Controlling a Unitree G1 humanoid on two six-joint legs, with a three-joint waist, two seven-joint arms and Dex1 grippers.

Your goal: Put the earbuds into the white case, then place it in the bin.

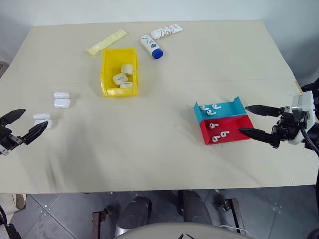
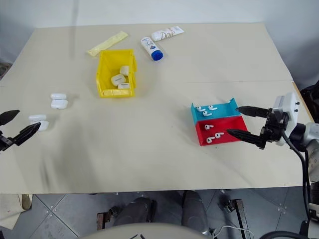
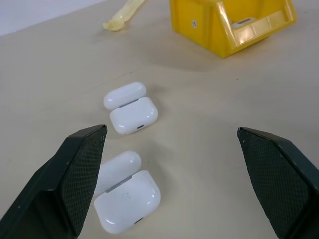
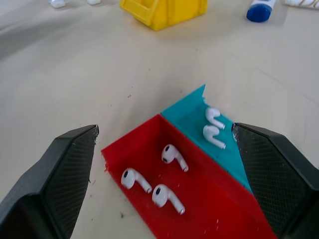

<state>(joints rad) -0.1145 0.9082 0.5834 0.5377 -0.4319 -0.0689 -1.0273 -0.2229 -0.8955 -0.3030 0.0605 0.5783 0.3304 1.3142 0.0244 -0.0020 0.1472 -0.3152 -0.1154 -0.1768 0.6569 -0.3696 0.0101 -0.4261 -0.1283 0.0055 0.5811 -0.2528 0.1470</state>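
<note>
Three white cases (image 1: 123, 76) already lie in the yellow bin (image 1: 105, 69), yet our left claw (image 1: 18, 125) and right claw (image 1: 251, 120) gape empty, so we still must load earbuds (image 4: 170, 154), seemingly six, into the open case (image 3: 127, 200).

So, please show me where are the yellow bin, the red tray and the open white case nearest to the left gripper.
yellow bin (image 1: 105, 69): left eye view, on its left wall.
red tray (image 1: 234, 127): left eye view, on bare floor.
nearest open white case (image 3: 127, 199): left wrist view, on its body.
</note>
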